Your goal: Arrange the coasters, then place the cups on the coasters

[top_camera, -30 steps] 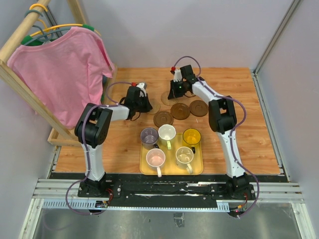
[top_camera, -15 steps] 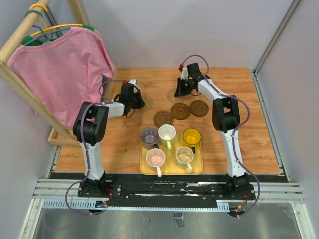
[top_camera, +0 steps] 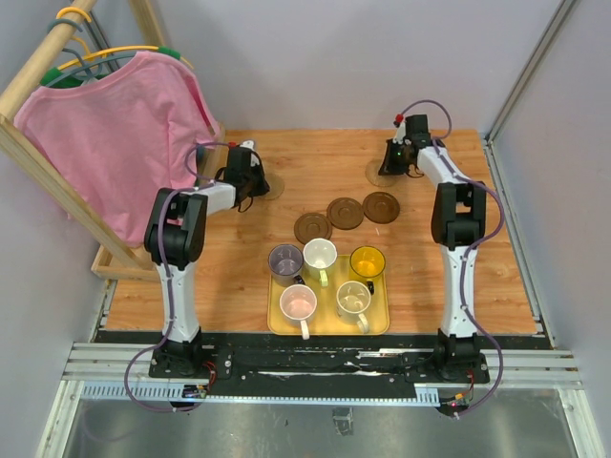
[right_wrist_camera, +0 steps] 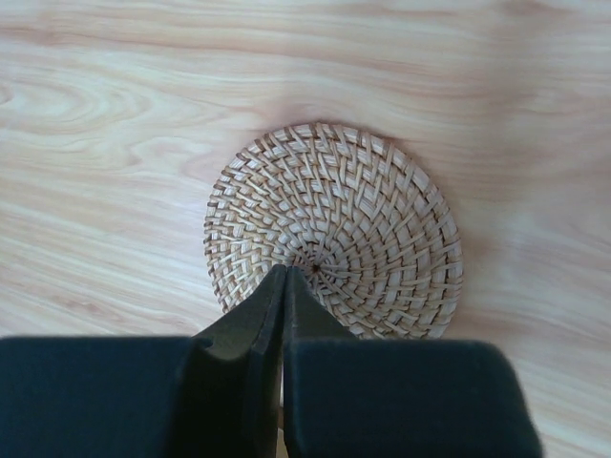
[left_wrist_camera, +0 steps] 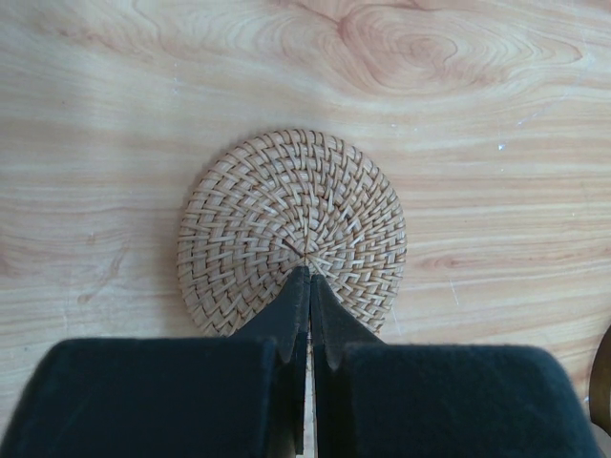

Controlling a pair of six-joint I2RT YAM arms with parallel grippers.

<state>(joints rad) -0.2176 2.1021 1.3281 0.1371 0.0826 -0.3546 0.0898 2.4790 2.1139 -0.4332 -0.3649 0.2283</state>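
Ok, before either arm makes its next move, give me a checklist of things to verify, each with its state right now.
1. The left gripper shut, tips on the left woven coaster: ok.
2. The right gripper shut, tips on the right woven coaster: ok.
3. Both woven coasters lying flat: ok.
4. All five coasters spread apart: not ok, the three dark coasters sit bunched together.
5. All five cups upright on the yellow tray: ok.
6. How hard the tips press down: cannot tell.
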